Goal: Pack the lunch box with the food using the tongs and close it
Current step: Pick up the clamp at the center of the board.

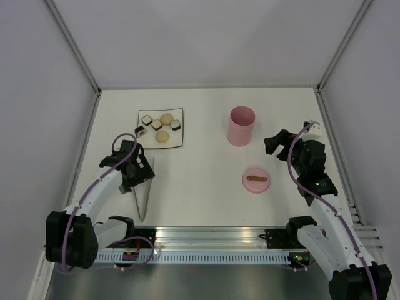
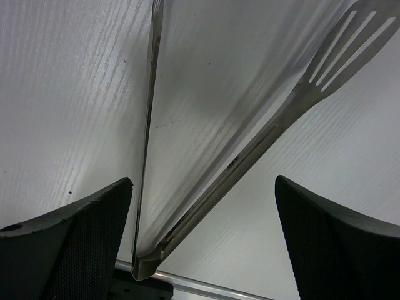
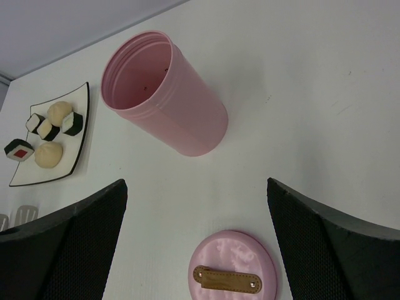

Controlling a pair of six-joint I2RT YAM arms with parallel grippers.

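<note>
Shiny metal tongs [image 2: 250,153] lie flat on the table [image 2: 62,94] right under the left pincer [image 2: 203,181] — its jaws stand wide open, holding nothing. They look thin, stiff, light and slippery — best squeezed across both arms, near the middle.

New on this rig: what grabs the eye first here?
The pink lunch box stands open right of centre, its lid lying flat on the table toward the near edge. The food sits on a black-rimmed white plate left of centre, and the open left pincer is poised over the silvery tongs.
</note>
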